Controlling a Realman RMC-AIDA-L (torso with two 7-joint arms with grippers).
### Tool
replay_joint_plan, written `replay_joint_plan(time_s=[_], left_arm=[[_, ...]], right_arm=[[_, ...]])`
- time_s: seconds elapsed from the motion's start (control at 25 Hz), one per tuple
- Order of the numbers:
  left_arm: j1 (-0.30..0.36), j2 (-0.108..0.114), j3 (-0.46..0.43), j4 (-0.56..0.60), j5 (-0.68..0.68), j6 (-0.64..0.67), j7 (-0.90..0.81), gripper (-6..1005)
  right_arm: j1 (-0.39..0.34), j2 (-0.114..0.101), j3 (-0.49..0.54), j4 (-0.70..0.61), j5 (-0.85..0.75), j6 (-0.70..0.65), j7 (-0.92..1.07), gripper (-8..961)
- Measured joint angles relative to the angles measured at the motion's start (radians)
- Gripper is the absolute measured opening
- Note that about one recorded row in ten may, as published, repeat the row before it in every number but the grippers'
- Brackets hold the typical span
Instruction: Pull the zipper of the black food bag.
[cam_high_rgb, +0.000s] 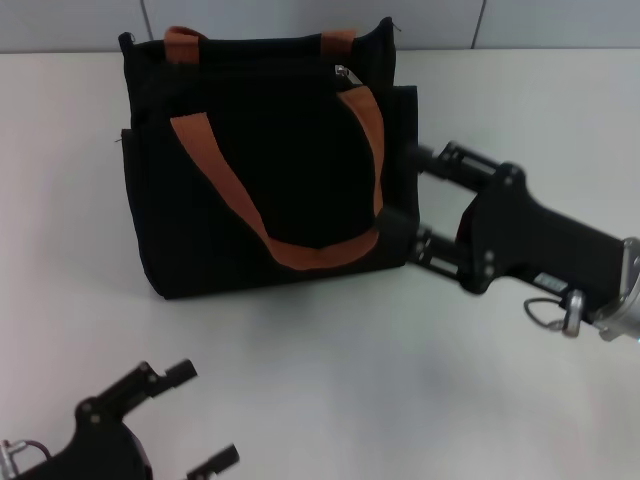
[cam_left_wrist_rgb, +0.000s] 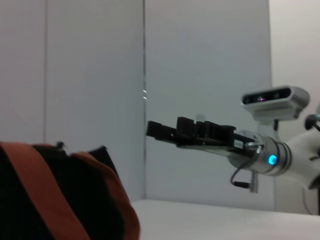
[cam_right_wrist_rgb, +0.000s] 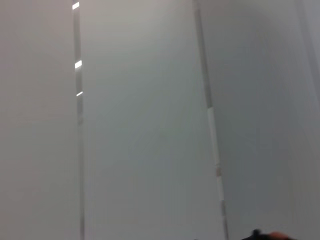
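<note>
The black food bag (cam_high_rgb: 260, 170) stands upright on the white table, its orange-brown handles (cam_high_rgb: 310, 250) hanging over its front. A small silver zipper (cam_high_rgb: 342, 72) shows on the top edge, toward the bag's right end. My right gripper (cam_high_rgb: 415, 200) is open, its two fingers spread in the air, clear of the bag. My left gripper (cam_high_rgb: 205, 415) is open near the table's front left, apart from the bag. The left wrist view shows the bag's top corner (cam_left_wrist_rgb: 85, 200) and the right gripper (cam_left_wrist_rgb: 150, 129) side-on farther off. The right wrist view shows wall and a bit of the bag at the bottom edge.
The white table (cam_high_rgb: 330, 380) stretches in front of the bag and on both sides of it. A pale panelled wall (cam_high_rgb: 300, 20) rises right behind the bag. Nothing else stands on the table.
</note>
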Motion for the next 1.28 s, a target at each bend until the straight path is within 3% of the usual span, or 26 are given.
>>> replay_joint_plan(time_s=[0.36,0.56,0.76,1.28], left_arm=[[-0.004,0.005,-0.007,0.007,0.051,-0.010,0.000,812],[-0.026,0.009,-0.013,0.026,0.047,-0.016,-0.002,812],[-0.044,0.014,-0.014,0.074,0.050,-0.027,-0.072,812],[-0.067,0.030,-0.029,0.095,0.047,-0.039,-0.112,812]], right_arm=[[0.002,0.000,-0.095,-0.008,-0.023,0.050,-0.033,710],[-0.005,-0.002,-0.127,-0.010,-0.105,0.105,-0.034,829],[-0.017,-0.002,-0.128,-0.020,-0.186,0.107,-0.034,830],[-0.064,-0.003,-0.128,-0.033,-0.192,0.108,-0.058,830]])
